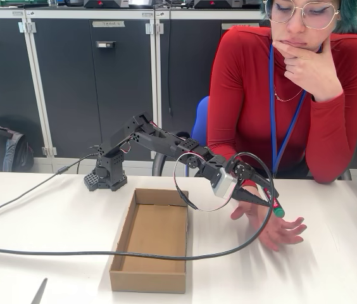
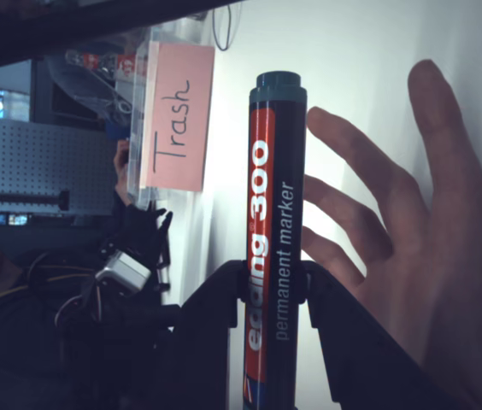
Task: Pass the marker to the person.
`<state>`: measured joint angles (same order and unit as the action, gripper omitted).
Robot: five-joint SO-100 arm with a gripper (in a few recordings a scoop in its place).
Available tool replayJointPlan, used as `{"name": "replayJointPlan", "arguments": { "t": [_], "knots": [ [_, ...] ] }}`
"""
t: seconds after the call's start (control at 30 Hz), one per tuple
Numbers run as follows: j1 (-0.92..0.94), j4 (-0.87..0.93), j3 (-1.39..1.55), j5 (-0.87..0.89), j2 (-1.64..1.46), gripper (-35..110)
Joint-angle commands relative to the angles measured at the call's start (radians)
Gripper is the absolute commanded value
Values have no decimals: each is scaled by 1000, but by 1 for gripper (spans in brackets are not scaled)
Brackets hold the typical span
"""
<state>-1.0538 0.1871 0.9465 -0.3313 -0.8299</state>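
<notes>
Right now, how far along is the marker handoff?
Done: the gripper is shut on the marker and holds it over the person's open hand. In hand: presenting it above the palm. Left: releasing it; their fingers haven't closed on it.

The marker stands upright in the wrist view, gripped low on its barrel by the black jaws of the gripper, one jaw on each side. Its green end points up, and the red label reads "edding 300 permanent marker". Just beside it on the right, the person's open hand lies with fingers spread over the white bench. Further back on the left is a pink note reading "Trash".
</notes>
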Motion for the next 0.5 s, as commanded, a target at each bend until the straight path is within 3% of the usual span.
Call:
{"name": "replayJointPlan", "arguments": {
  "t": [0.0, 0.3, 0.47],
  "knots": [
    [-11, 43, -2, 54, -121, -5],
    [-15, 276, -14, 133, -141, -5],
    [-5, 311, -14, 97, -147, -5]
  ]
}}
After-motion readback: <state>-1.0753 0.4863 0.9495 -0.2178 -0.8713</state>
